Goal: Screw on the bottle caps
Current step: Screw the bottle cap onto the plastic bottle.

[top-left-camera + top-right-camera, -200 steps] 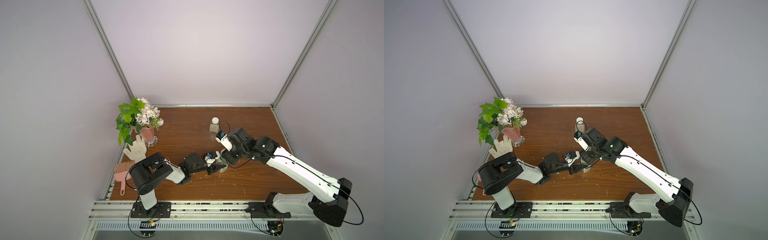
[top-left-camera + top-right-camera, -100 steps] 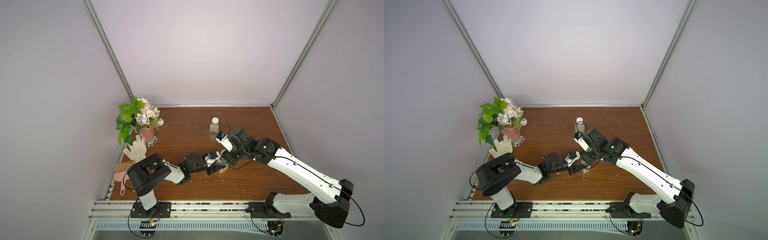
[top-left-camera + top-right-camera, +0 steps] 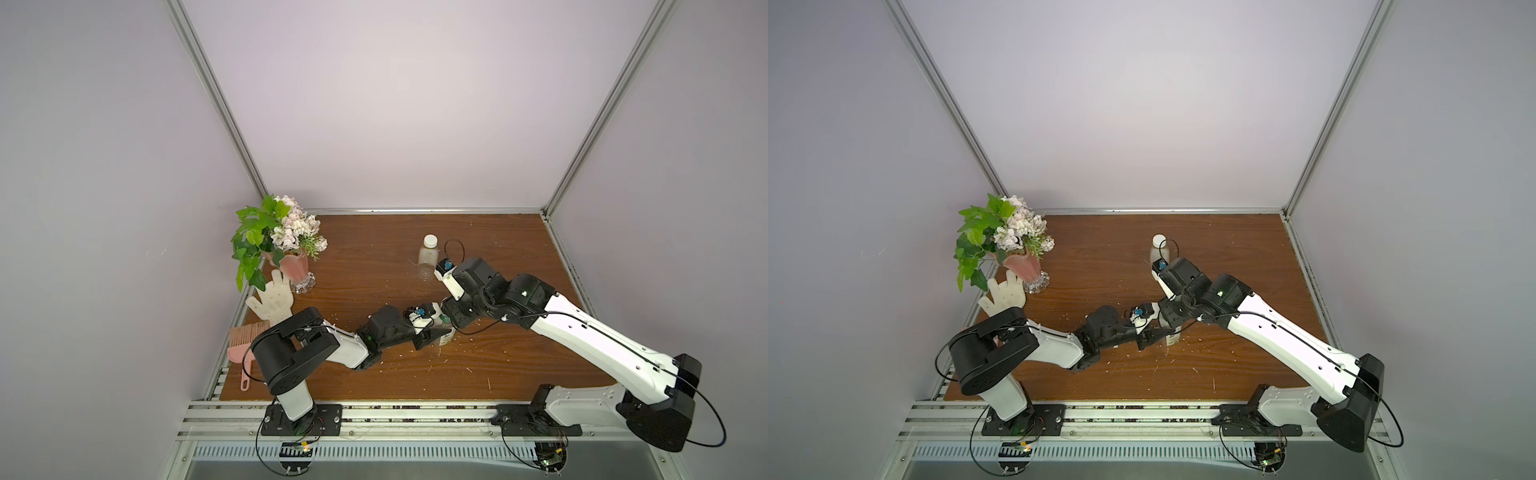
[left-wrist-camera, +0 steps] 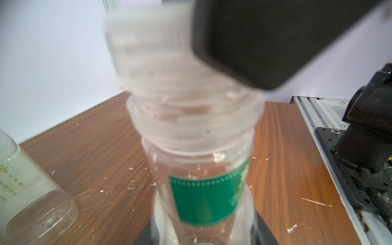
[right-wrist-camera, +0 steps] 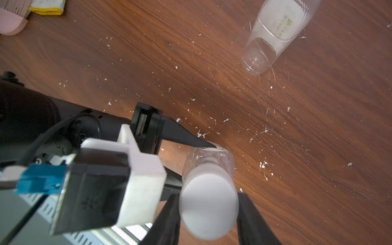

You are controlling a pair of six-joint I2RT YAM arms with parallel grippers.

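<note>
On the brown wooden table [image 3: 374,257], the clear plastic bottle with the green-white label [image 4: 203,191] is stood upright, clamped low by the left jaws. Well beyond this bottle, the plain clear plastic bottle [image 3: 427,262] is already capped. A round white plastic cap [image 5: 209,203] is pinched by the right jaws atop the labelled bottle's neck, seemingly tilted. Threading is judged in hand; next, the cap must be levelled and turned against the steadied bottle.
</note>
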